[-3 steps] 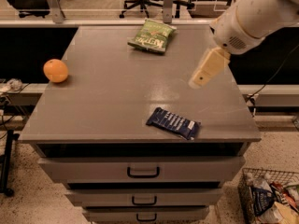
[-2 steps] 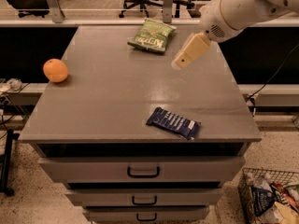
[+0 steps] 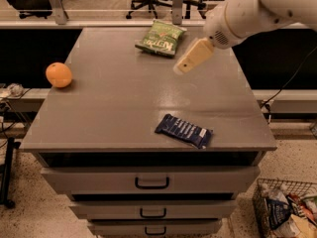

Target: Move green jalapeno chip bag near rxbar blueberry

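White arm [image 3: 257, 11] angled downward, claw [image 3: 181, 67] (tan) near green jalapeno chip bag [image 3: 161, 38]

Grey desk [image 3: 114, 108], three drawers [image 3: 99, 180] below with dark handles. At far edge, right of centre: green jalapeno chip bag [image 3: 161, 38], lying flat. Near front edge, right of centre: rxbar blueberry [image 3: 184, 131], flat, angled, well apart from bag. At left edge: orange [image 3: 59, 75], alone. White arm enters from upper right; beige pincer [image 3: 182, 66] points down-left above desk, just right of bag, apart from it. On floor at lower right: wire basket [image 3: 262, 202] holding packets.
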`<action>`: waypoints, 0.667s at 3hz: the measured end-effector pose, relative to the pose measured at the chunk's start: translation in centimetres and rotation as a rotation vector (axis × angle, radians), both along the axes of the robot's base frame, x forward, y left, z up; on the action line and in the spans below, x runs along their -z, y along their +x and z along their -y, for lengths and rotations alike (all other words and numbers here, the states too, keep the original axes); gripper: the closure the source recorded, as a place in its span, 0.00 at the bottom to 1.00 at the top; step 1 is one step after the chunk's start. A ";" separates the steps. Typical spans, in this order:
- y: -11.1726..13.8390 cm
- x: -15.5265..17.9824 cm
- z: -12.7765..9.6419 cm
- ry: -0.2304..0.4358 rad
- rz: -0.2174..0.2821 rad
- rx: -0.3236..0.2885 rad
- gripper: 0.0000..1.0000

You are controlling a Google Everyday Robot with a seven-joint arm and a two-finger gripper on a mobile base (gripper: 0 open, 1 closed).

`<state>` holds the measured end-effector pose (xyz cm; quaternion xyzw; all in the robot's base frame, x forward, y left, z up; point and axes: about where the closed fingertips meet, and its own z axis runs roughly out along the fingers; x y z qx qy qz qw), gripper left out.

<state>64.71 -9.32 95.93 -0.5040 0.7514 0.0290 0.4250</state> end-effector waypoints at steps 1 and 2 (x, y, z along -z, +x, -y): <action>3.9 3.3 -3.2 0.109 -0.009 0.059 0.00; 7.8 5.7 -5.7 0.225 -0.034 0.156 0.00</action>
